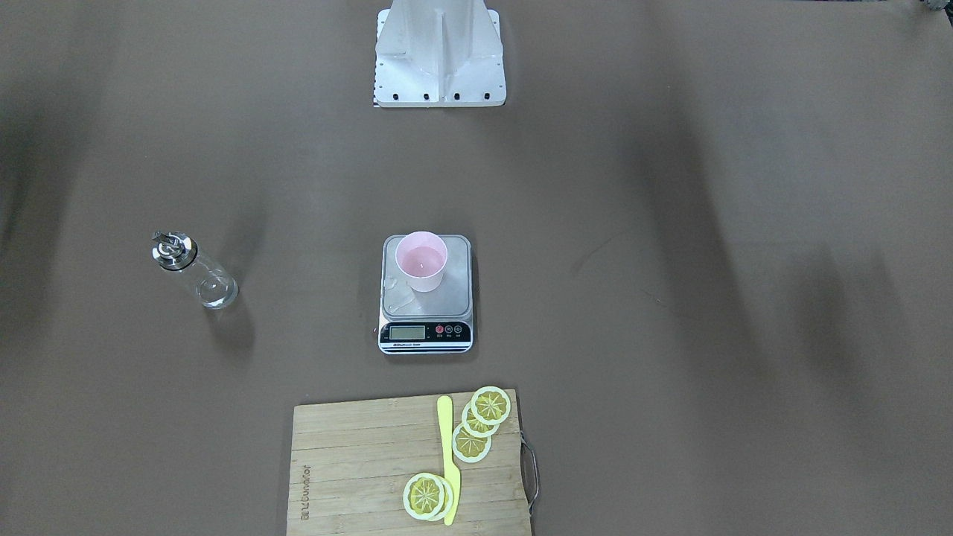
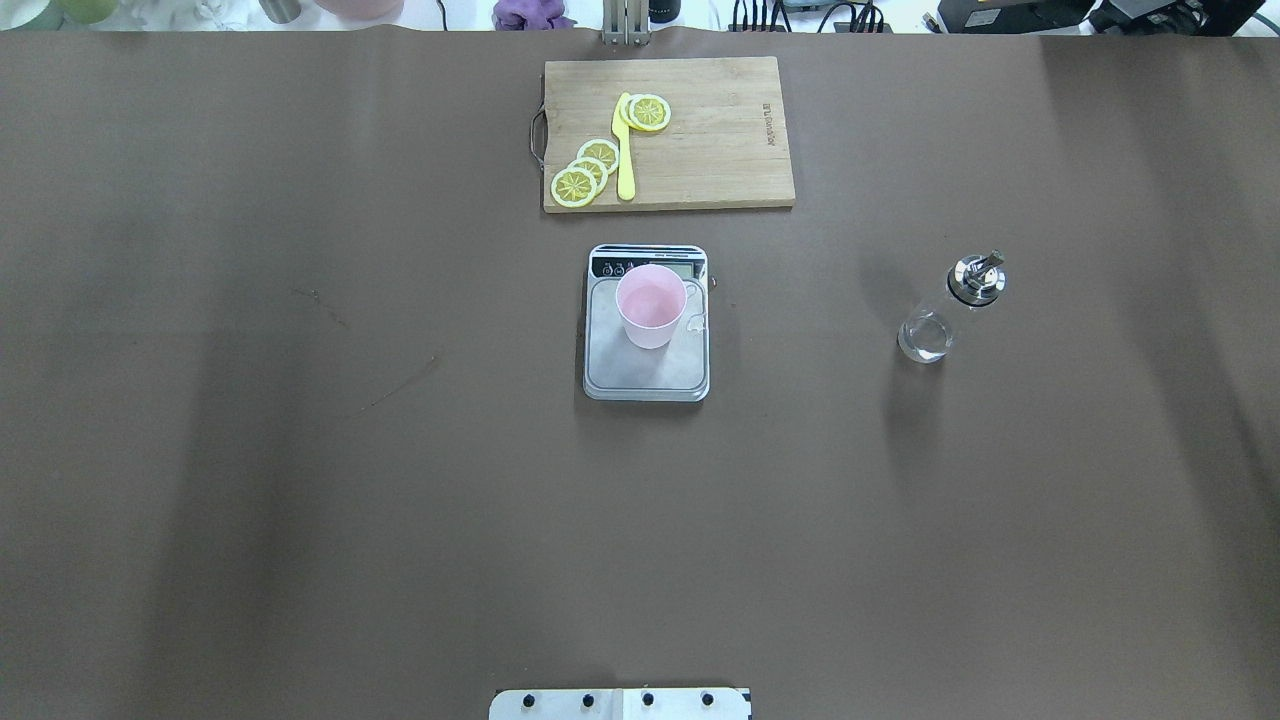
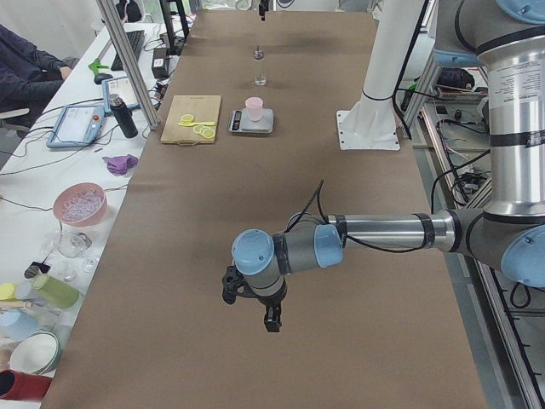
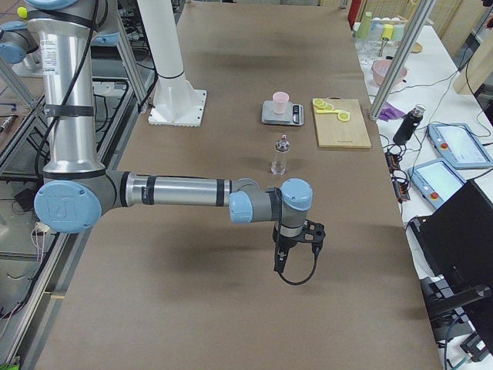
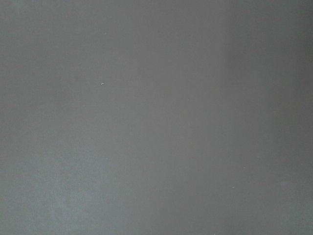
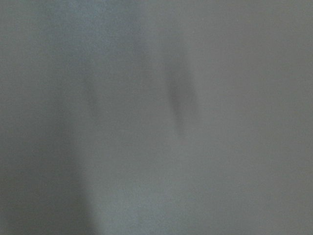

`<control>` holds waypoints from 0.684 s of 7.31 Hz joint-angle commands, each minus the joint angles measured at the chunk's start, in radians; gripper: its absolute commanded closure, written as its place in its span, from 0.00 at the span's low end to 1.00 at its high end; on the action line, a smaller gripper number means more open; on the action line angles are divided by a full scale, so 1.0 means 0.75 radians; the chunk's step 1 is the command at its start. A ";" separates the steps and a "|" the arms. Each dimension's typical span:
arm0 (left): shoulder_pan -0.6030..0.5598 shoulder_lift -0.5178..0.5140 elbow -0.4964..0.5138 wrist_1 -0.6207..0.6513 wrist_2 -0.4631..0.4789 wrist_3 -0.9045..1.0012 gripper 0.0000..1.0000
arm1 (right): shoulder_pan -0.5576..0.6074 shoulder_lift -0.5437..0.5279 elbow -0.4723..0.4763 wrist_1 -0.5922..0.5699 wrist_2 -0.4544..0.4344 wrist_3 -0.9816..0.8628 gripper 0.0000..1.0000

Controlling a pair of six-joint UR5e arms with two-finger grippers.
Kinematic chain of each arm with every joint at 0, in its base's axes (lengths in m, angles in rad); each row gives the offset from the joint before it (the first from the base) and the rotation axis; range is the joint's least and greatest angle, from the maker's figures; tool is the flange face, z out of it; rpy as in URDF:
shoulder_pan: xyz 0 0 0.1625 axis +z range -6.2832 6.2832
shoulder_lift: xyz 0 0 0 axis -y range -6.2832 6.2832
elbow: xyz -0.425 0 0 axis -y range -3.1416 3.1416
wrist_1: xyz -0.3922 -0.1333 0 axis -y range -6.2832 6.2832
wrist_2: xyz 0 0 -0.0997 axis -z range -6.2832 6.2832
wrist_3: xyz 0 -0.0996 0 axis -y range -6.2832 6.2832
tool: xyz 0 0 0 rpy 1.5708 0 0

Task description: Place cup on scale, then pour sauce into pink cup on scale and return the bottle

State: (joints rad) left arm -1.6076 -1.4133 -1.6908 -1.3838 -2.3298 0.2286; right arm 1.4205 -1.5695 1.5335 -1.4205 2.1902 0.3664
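One cup (image 1: 421, 260) on scale (image 1: 447, 299), bottle (image 1: 197, 272) well apart

The table (image 2: 300, 450) has a matt brown, paper-like covering, faintly scuffed. Near its middle, the flat rectangular scale (image 2: 646, 375) has a brushed steel platform and a glossy black front strip. The small pale pink cup (image 2: 650, 312) on it is smooth plastic. The small clear glass bottle (image 2: 945, 310) carries a shiny chrome spout cap. At the table's edge opposite the robot, the pale wooden cutting board (image 2: 720, 130) shows straight grain and has a metal handle. The yellow knife (image 2: 625, 160) looks like smooth plastic.
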 commanded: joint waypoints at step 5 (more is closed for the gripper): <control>0.002 -0.032 0.074 -0.120 0.000 -0.002 0.01 | -0.002 -0.050 -0.002 0.116 0.084 -0.002 0.00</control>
State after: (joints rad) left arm -1.6072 -1.4278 -1.6376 -1.4730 -2.3301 0.2291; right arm 1.4195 -1.5901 1.5321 -1.3377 2.2306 0.3661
